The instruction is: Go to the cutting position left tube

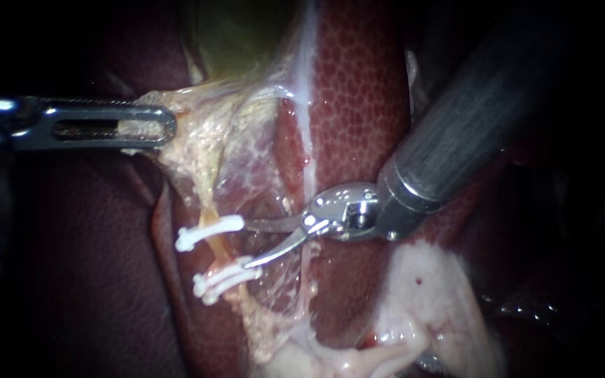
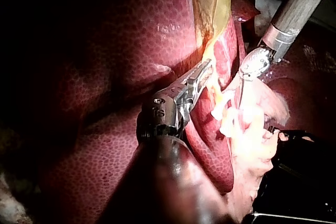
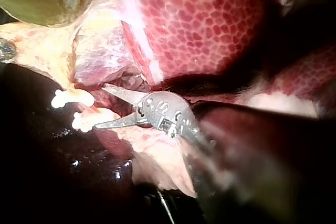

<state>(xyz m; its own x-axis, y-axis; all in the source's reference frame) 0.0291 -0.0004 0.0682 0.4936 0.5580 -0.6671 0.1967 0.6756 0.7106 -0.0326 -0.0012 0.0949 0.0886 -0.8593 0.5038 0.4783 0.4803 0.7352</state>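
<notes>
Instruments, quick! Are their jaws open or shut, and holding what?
Left instrument: shut on pale tissue.
Right instrument: open, holding nothing, tips near the white clips.

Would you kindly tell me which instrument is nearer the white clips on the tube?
Right. The right instrument, jaws open, lies beside the clips; the left instrument grips tissue farther away.

**Support: the liver is the bed here**

Bench under the organs can't be made out. Liver (image 1: pixel 358 91), dark red and mottled, carries everything in view. Gallbladder (image 1: pixel 246 35), yellow-green, lies on its upper part. Pale fatty tissue (image 1: pixel 204 140) spreads down from there over the liver surface. A thin tube (image 1: pixel 215 248) runs through that tissue; white clips (image 1: pixel 208 233) cross it at two levels, bare stretch between
</notes>
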